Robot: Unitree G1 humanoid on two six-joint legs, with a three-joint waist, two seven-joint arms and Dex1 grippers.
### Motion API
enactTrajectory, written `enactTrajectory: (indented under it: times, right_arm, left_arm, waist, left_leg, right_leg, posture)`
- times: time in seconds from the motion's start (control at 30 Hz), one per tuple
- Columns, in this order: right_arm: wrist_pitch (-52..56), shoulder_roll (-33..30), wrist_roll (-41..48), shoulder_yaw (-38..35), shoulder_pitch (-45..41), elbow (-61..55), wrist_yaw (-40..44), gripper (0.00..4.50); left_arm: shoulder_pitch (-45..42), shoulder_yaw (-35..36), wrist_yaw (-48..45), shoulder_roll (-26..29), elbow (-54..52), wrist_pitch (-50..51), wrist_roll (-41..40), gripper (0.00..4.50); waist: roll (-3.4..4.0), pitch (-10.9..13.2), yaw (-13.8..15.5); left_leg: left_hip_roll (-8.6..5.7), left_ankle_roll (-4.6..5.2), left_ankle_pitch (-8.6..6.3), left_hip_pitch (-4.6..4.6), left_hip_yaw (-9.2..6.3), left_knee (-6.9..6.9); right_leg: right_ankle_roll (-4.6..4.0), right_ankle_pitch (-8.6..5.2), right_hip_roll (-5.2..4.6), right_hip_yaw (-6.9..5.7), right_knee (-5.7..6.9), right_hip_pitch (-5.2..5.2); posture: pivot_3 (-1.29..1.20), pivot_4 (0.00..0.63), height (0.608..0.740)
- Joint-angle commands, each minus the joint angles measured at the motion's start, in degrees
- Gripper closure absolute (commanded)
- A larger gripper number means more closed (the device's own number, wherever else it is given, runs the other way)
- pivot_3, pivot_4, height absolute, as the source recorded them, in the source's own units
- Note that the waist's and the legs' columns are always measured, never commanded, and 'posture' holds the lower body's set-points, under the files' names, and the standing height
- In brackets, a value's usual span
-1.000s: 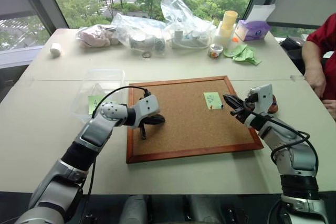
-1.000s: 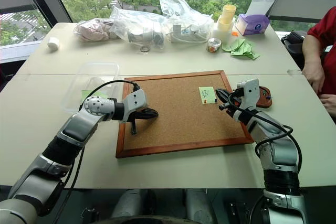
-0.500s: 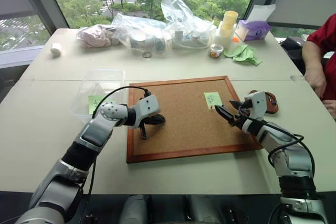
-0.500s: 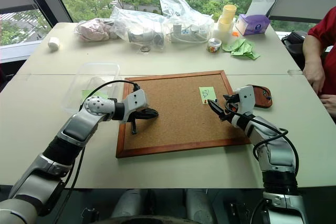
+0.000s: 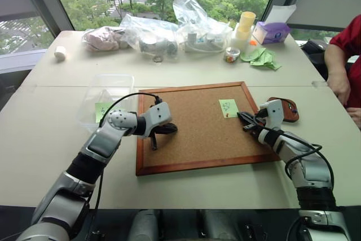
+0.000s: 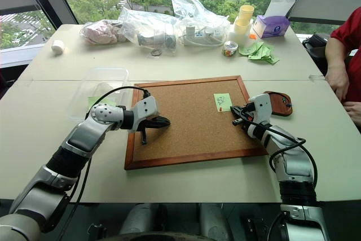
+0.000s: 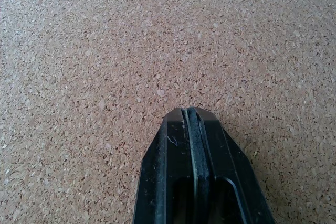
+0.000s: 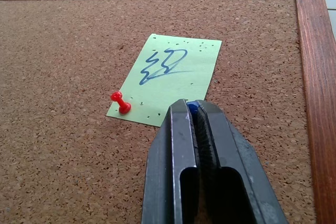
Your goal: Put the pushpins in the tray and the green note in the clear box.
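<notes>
Corkboard (image 5: 197, 125) mid-table: my right tool (image 8: 195, 109) is clamped on a blue pushpin (image 8: 192, 107) at the green note's (image 8: 167, 78) near edge. Next: pull it free, carry to tray (image 5: 289, 110). Left tool (image 7: 192, 116) together, empty.

Bare cork lies open across the middle of the wood-framed corkboard (image 5: 197, 134); the left gripper (image 5: 159, 135) occupies its left side, while clear plastic bags (image 5: 169, 32) crowd the table's far edge.
</notes>
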Motion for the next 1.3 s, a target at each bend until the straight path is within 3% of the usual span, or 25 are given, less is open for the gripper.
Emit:
enactTrajectory:
  times: [0.03,0.5,0.73,1.0,1.1,1.3]
  right_arm:
    - [-3.5,0.9,0.9,-2.2,-0.4,-2.2,-0.6,4.45]
    - [-4.1,0.7,2.4,-7.2,-0.3,-5.4,-4.3,4.45]
    - [-5.9,-4.5,-4.0,-10.5,-4.7,6.6,-12.0,4.45]
    - [-7.2,-5.9,-6.0,-10.3,-6.8,15.3,-12.3,4.45]
    - [-7.9,-6.0,-6.0,-10.3,-7.4,17.0,-12.1,3.53]
    - [-8.3,-5.8,-5.8,-10.7,-7.5,17.5,-12.6,0.35]
  left_arm:
    - [1.1,-2.0,-0.5,0.4,1.3,0.8,1.7,4.5]
    - [0.6,-4.5,-2.5,2.8,1.2,0.2,4.2,4.5]
    - [0.5,-4.0,-2.8,2.5,1.2,-0.3,3.9,4.5]
    - [0.6,-3.9,-2.6,2.1,1.2,-0.4,3.9,4.5]
    - [0.7,-3.8,-2.5,2.2,1.1,-0.4,3.9,4.5]
    - [1.0,-3.7,-2.4,2.2,0.8,-0.2,3.8,4.5]
  waist:
    - [0.0,0.0,0.0]
    - [0.01,0.0,-0.2]
    - [0.01,0.0,-0.3]
    - [0.02,0.0,-0.2]
    - [0.02,0.0,-0.2]
    - [0.04,0.0,-0.3]
  left_leg:
    - [0.0,0.0,0.0,0.0,0.0,0.0]
    - [0.02,-0.06,0.03,0.02,0.0,-0.01]
    - [0.01,-0.09,0.05,0.03,0.03,-0.01]
    - [0.01,-0.12,0.07,0.05,0.06,-0.02]
    - [0.01,-0.13,0.07,0.05,0.06,-0.02]
    - [0.02,-0.14,0.08,0.06,0.06,-0.02]
  right_leg:
    - [0.0,0.0,0.0,0.0,0.0,0.0]
    - [0.0,0.0,0.03,0.0,0.02,0.0]
    - [-0.01,0.0,0.03,0.01,0.01,-0.01]
    - [0.0,0.0,0.02,0.04,0.01,0.0]
    - [0.0,0.0,0.03,0.04,0.01,0.0]
    - [0.0,0.0,0.03,0.04,0.01,0.01]
  posture:
    - [0.0,0.15,0.738]
    - [0.0,0.15,0.738]
    - [0.0,0.15,0.738]
    - [0.0,0.15,0.738]
    - [0.0,0.15,0.738]
    - [0.0,0.15,0.738]
